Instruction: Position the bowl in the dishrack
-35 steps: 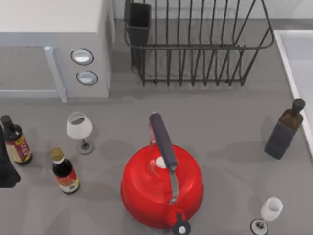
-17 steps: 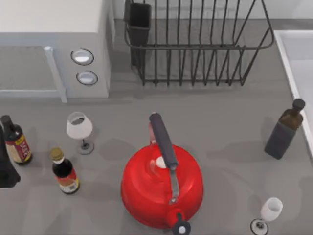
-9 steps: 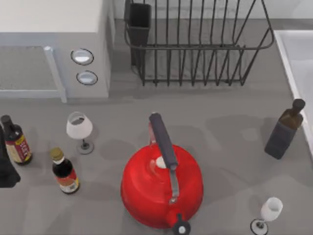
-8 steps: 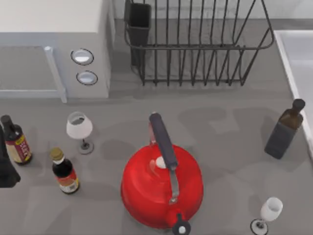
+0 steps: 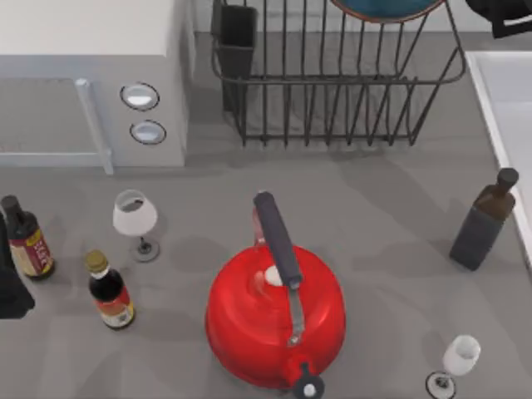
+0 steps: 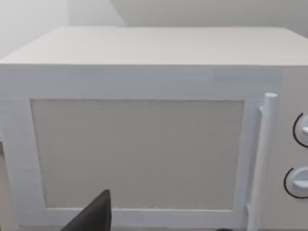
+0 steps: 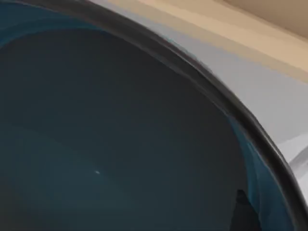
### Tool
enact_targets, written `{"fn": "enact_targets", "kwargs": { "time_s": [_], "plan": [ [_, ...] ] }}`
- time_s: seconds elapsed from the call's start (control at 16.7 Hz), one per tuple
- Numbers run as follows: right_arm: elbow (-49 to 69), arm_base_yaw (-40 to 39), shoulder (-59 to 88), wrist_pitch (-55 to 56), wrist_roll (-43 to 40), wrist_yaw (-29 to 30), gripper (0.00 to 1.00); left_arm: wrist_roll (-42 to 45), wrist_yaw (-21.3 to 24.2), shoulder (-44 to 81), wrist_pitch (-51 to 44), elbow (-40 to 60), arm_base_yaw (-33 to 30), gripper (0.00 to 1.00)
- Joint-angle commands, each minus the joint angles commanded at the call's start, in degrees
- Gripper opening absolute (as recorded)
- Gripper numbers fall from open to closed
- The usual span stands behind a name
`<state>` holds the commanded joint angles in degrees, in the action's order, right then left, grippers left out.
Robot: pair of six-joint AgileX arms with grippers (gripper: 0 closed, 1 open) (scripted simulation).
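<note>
The bowl (image 5: 382, 7), teal-blue inside with an orange-brown rim, is at the top view's far edge, in front of the upper bars of the black wire dishrack (image 5: 332, 81). My right arm (image 5: 501, 17) reaches in at the far right corner beside it. In the right wrist view the bowl's teal inside (image 7: 120, 134) is very close, with a dark fingertip (image 7: 243, 214) against its wall. My left arm (image 5: 10, 287) is parked at the left edge, and a dark finger (image 6: 96, 216) of it faces the microwave.
A white microwave (image 5: 91, 50) stands left of the rack, whose black utensil cup (image 5: 237, 29) is on its left corner. A red kettle (image 5: 274, 320), two wine glasses (image 5: 135, 218) (image 5: 459, 357) and three bottles (image 5: 25, 241) (image 5: 108, 291) (image 5: 484, 220) stand on the table.
The bowl and my right arm have come into view at the far edge over the dishrack. Shadows have shifted across the table's right half. My left arm has not moved.
</note>
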<state>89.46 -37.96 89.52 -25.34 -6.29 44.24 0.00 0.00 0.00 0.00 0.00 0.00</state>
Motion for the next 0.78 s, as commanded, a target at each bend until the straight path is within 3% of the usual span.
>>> {"fn": "enact_targets", "kwargs": {
  "time_s": [0.18, 0.36, 0.78],
  "plan": [
    [-3.3, -12.4, -3.4, 12.5, 4.8, 8.3, 0.0, 0.0, 0.0, 0.0, 0.0, 0.0, 0.0, 1.0],
    [-5.9, -19.3, -5.9, 20.9, 7.4, 14.2, 0.0, 0.0, 0.0, 0.0, 0.0, 0.0, 0.0, 1.0],
    [-6.9, -21.3, -6.7, 23.8, 8.2, 16.3, 0.0, 0.0, 0.0, 0.0, 0.0, 0.0, 0.0, 1.0]
  ]
}}
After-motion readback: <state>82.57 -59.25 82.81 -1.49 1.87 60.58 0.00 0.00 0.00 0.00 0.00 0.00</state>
